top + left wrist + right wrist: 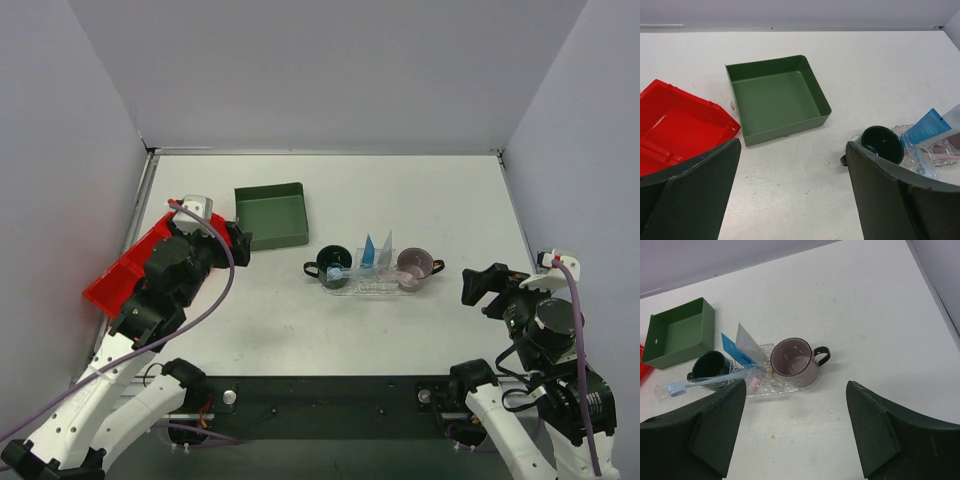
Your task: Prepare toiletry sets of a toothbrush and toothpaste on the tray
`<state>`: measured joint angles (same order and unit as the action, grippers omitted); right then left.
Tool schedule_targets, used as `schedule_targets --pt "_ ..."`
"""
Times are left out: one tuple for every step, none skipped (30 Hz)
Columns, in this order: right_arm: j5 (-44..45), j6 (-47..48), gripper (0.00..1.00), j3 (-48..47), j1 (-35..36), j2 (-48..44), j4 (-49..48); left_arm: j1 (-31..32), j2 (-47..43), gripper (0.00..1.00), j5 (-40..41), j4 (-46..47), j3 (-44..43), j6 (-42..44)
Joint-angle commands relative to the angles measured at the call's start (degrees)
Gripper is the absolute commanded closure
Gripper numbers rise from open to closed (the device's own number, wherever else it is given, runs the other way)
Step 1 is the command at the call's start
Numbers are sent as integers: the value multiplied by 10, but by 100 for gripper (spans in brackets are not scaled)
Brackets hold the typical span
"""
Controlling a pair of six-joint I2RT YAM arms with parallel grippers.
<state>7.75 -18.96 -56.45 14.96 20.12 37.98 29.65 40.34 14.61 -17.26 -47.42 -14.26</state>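
From above, we see the tray (378, 287) near the middle of the table (400, 200). A dark green mug (331, 263) sits at its 9 o'clock end and a mauve mug (414, 264) at its 3 o'clock end, with two toothpaste tubes (376, 250) standing upright between them. The green box (270, 215) lies at 11 o'clock from the tray and the red bin (125, 275) out at 9 o'clock. The left gripper (240, 240) hangs by the box's 8 o'clock corner, and the right gripper (482, 287) sits at 3 o'clock from the tray, apart from it. In the left wrist view, the fingers (695, 195) are spread wide with nothing between them, and the box and bin lie ahead. In the right wrist view, the fingers (705, 435) are likewise wide apart and bare. A toothbrush (710, 381) rests across the dark mug, its blue head poking past the tray at 8 o'clock. No brush shows in the mauve mug. We judge one set close to done, while the second lacks its brush, and a spare pink brush shows beside the blue one.
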Motion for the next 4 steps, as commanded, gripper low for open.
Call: schedule_targets --pt "12 5 24 -7 -4 -4 -5 0 -9 3 7 29 -4 13" --pt "12 5 24 -6 -3 -4 -5 0 -8 3 9 28 -4 13" --pt "12 6 24 -4 -4 -4 -5 0 -9 3 9 28 -4 13" --pt "13 5 24 -3 -4 -5 -5 0 -10 3 9 28 -4 13"
